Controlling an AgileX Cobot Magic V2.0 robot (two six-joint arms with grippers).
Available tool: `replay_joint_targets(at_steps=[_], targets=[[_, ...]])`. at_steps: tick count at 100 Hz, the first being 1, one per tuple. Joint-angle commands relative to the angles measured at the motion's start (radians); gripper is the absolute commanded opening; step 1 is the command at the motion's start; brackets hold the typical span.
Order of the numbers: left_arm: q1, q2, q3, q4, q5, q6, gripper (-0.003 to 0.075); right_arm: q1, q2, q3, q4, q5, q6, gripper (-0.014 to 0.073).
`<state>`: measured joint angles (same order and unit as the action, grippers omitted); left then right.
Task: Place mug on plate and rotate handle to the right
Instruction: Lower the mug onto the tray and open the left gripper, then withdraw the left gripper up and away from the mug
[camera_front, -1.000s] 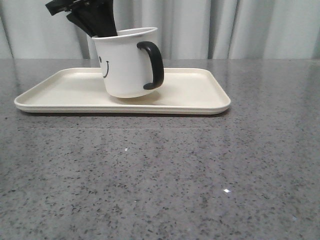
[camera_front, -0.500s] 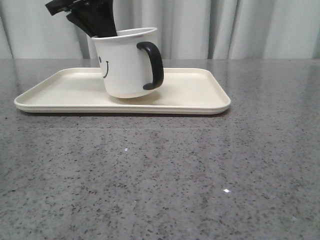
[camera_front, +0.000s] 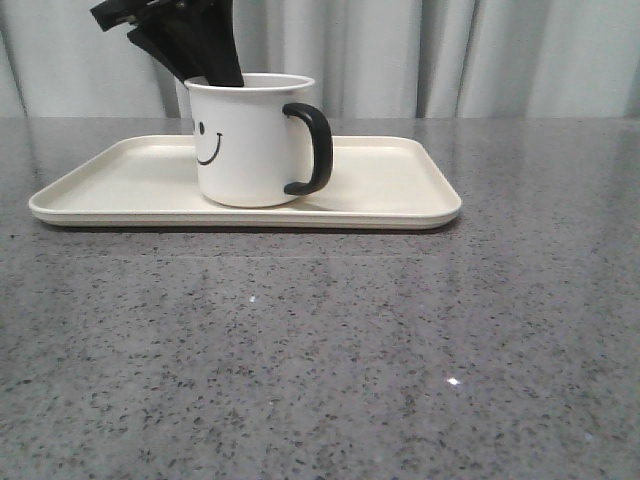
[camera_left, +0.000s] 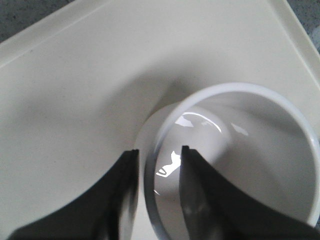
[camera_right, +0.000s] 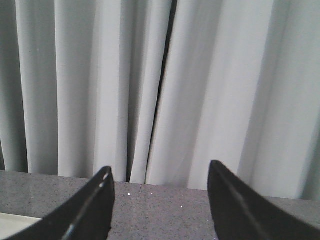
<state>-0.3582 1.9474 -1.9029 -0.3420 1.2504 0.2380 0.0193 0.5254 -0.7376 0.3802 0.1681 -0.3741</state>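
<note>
Releasing cleanly looks like the step in hand: the left gripper (camera_front: 222, 78), entering from the upper left of the front frame, straddles the mug's rim with parted fingers, one inside and the other outside the wall. It should part its fingers fully and lift straight up so neither drags the rim or nudges the handle off line. Left of centre, the plate (camera_front: 100, 190) lies flat and cream-coloured on the grey table (camera_front: 330, 350). The mug (camera_front: 245, 145) appears to sit upright on it at centre, white, with a black smiley facing the camera. Its black handle (camera_front: 315, 148) points right. The right gripper (camera_right: 159, 207) is spread apart and empty, facing the curtain (camera_right: 160, 90).
</note>
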Motion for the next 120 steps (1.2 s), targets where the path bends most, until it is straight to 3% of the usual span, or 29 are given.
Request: replay_joint_targets(at_steps=[1, 38, 77, 120], targets=[[-0.01, -0.052, -0.033, -0.033, 0.013, -0.015, 0.0256, -0.005, 0.011, -0.032, -0.005, -0.07, -0.009, 0.0424], [-0.01, -0.061, -0.051, -0.041, 0.013, -0.03, 0.0265, -0.005, 0.011, -0.032, -0.005, -0.07, -0.009, 0.0424], [0.008, -0.154, -0.286, -0.039, 0.013, -0.086, 0.0265, -0.005, 0.011, -0.032, -0.005, -0.058, -0.009, 0.0424], [0.164, -0.397, -0.309, -0.033, 0.013, -0.088, 0.0263, -0.005, 0.01, -0.032, -0.005, -0.054, -0.009, 0.0424]])
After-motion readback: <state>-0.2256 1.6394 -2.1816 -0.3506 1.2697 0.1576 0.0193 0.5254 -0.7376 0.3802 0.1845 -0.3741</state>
